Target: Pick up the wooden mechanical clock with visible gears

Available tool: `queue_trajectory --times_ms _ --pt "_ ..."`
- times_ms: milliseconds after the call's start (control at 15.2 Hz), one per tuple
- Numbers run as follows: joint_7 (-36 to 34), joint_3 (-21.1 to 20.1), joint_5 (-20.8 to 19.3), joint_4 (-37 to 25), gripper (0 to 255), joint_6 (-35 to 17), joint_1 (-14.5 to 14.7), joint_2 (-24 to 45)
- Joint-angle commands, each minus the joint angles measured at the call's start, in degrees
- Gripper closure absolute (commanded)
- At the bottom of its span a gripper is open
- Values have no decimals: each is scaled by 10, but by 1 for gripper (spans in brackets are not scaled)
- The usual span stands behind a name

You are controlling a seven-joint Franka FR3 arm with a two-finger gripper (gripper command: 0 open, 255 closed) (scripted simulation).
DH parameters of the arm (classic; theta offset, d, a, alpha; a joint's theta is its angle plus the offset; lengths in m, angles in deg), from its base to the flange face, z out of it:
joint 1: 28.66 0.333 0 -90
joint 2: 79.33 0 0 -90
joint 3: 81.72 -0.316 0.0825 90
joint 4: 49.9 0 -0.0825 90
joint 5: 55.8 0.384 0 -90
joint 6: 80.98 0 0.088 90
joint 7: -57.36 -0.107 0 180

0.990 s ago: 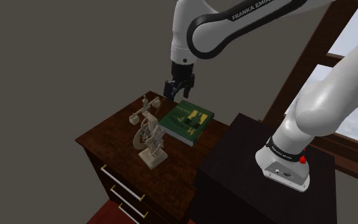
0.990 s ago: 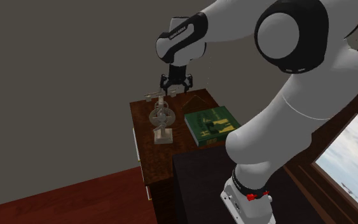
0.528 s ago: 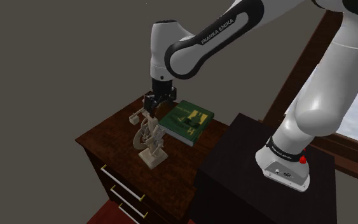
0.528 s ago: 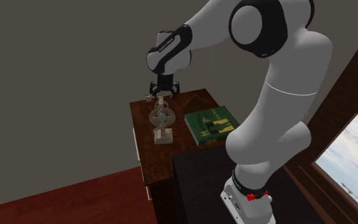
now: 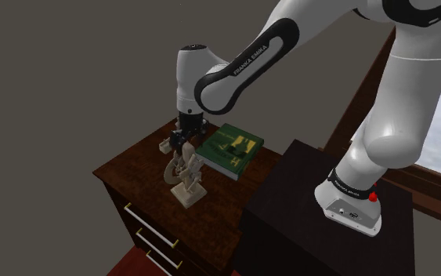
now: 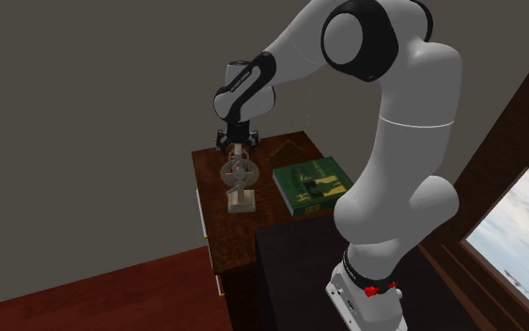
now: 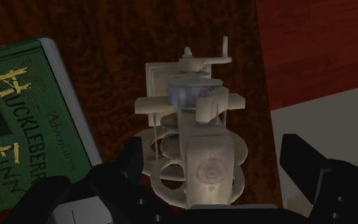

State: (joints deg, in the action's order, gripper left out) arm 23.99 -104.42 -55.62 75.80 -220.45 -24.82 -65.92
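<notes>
A pale wooden clock (image 5: 185,174) with open gears stands upright on a dark wooden dresser (image 5: 132,168). It also shows in the second exterior view, clock (image 6: 241,181), and from above in the wrist view, clock (image 7: 193,137). My black gripper (image 5: 184,141) hangs directly over the clock's top, pointing down, gripper (image 6: 237,143). In the wrist view the gripper (image 7: 215,165) is open. Its left finger (image 7: 131,162) is close to the gears and its right finger (image 7: 298,159) stands well off. Neither finger clasps the clock.
A green book (image 5: 229,149) lies flat on the dresser just beside the clock, book (image 7: 18,121). The black stand (image 5: 289,212) rises next to the dresser. Dresser drawers with metal handles (image 5: 144,223) face a red floor (image 6: 93,301). A window frame (image 5: 422,86) is at the right.
The gripper moved toward the shoulder view's left and down, from above the book's far edge to right over the clock's top. The clock and book have not moved.
</notes>
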Motion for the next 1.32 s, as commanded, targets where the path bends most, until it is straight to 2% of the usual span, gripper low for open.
queue_trajectory --times_ms 0,132,198,792,1254 --pt "-3 2 -6 3 0 -14 2 11" --pt "-4 3 -8 4 0 -18 3 15" --pt "-4 3 -8 4 255 -18 3 15" --pt "-4 3 -8 4 255 -18 3 15" --pt "7 -5 13 -7 255 31 -4 -26"
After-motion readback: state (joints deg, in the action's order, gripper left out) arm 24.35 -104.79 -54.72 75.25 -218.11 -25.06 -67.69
